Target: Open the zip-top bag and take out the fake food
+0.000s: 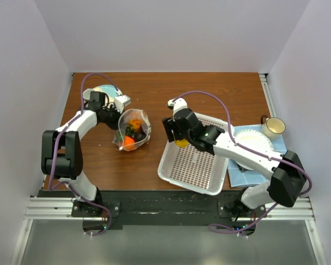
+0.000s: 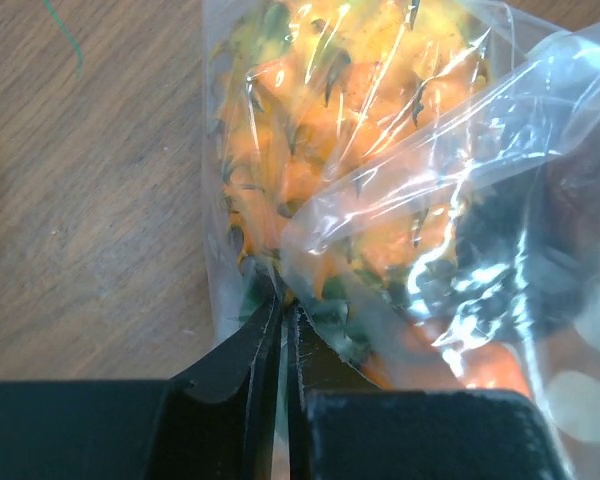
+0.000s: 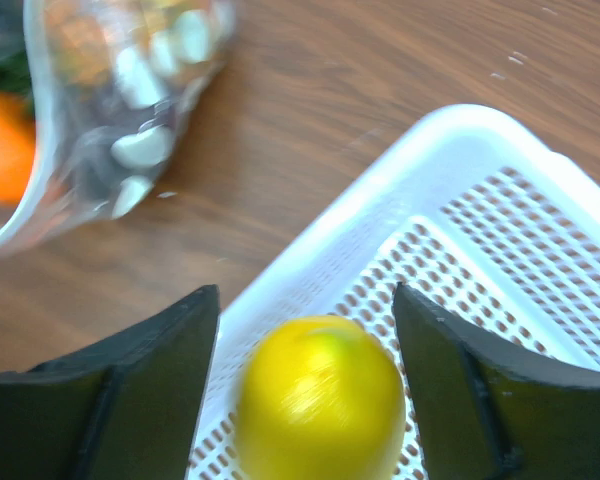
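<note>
The clear dotted zip-top bag (image 1: 133,130) lies on the wooden table, left of centre, with fake food inside: an orange (image 1: 129,141), an orange-and-green piece (image 2: 320,150) and dark pieces. My left gripper (image 1: 119,116) is shut on the bag's edge (image 2: 283,295); plastic is pinched between the jaws. My right gripper (image 1: 179,141) is open over the far-left corner of the white basket (image 1: 196,168). The yellow lemon (image 3: 320,400) is blurred between the open jaws (image 3: 305,290), touching neither one, just above the basket (image 3: 480,200). The bag (image 3: 120,110) shows at upper left there.
A white plate (image 1: 255,141) on a blue cloth (image 1: 244,175) and a mug (image 1: 273,127) stand at the right. A pale round dish (image 1: 103,90) sits behind the left gripper. White walls enclose the table on three sides.
</note>
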You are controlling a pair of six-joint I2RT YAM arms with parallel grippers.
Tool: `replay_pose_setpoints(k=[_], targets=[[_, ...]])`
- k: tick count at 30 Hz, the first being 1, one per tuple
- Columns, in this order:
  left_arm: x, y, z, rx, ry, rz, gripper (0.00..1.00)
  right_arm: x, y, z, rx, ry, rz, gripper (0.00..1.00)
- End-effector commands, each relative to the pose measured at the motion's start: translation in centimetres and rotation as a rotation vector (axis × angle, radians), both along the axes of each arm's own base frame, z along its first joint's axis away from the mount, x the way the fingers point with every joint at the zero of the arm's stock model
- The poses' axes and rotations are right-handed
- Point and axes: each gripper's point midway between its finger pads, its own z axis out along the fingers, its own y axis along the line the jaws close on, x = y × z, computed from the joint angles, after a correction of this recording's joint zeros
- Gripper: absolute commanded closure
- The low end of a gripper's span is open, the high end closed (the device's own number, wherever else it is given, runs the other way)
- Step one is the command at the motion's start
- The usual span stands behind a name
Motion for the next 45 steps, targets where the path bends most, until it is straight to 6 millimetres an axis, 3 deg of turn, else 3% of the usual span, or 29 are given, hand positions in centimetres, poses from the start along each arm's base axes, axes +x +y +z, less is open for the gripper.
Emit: replay_pose_setpoints(k=[1,4,7,9,10,11,13,15,18,20,21,22,28,30,31,33,37,40,45], targets=[[-0.9,-0.3,2.2,-0.030,0.059,-0.001,0.89,1.5,-0.6,2.2,0.035,-0.064,-0.084,0.20],[-0.3,-1.0,5.2,-0.076,0.020,-0.010,0.89,2.6,2.4,6.4,0.123,-0.104,-0.018,0.18],[-0.3,-1.4,7.1,-0.126,0.006,-0.015,0.88,2.6,5.1,8.3,0.171,-0.093,0.061,0.19],[-0.3,-1.1,7.6,-0.146,0.003,-0.005,0.82,2.1,7.1,7.5,0.182,-0.066,0.122,0.25],[-0.1,-0.3,7.6,-0.152,-0.004,0.016,0.77,1.9,7.7,7.0,0.175,-0.061,0.135,0.28],[-0.1,0.1,7.2,-0.147,0.000,0.030,0.67,1.9,8.3,6.0,0.161,-0.043,0.146,0.30],[0.8,1.9,6.5,-0.130,-0.020,0.086,0.62,1.4,9.0,4.9,0.146,-0.012,0.164,0.41],[1.0,3.4,4.9,-0.141,0.012,0.129,0.60,1.1,9.1,4.0,0.138,0.012,0.165,0.52],[1.5,3.6,2.9,-0.169,0.060,0.142,0.52,0.4,8.5,3.4,0.139,0.028,0.163,0.60],[1.6,3.2,1.8,-0.199,0.089,0.143,0.47,-0.1,7.8,2.9,0.137,0.041,0.153,0.60],[2.0,3.0,1.8,-0.220,0.089,0.149,0.45,-0.5,7.6,3.6,0.151,0.031,0.158,0.61],[2.2,2.5,1.9,-0.249,0.093,0.137,0.42,-0.9,7.2,3.0,0.144,0.042,0.156,0.61],[2.0,0.5,1.3,-0.342,0.157,0.074,0.39,-3.0,6.1,2.8,0.171,0.064,0.167,0.62],[1.8,0.1,1.1,-0.347,0.164,0.057,0.49,-3.5,6.3,2.7,0.174,0.070,0.178,0.62],[1.5,-0.1,0.9,-0.356,0.171,0.049,0.73,-3.6,6.2,2.4,0.169,0.075,0.181,0.62],[1.3,-0.2,0.5,-0.359,0.185,0.043,1.00,-3.8,6.6,2.0,0.167,0.088,0.192,0.62],[0.3,0.0,0.3,-0.359,0.198,0.023,1.00,-3.8,7.4,1.3,0.156,0.113,0.209,0.62],[0.1,1.8,1.0,-0.344,0.172,0.044,1.00,-3.9,7.8,1.1,0.148,0.114,0.222,0.62],[-1.0,8.2,2.3,-0.289,0.140,0.119,1.00,-4.3,8.4,0.6,0.145,0.122,0.255,0.63]])
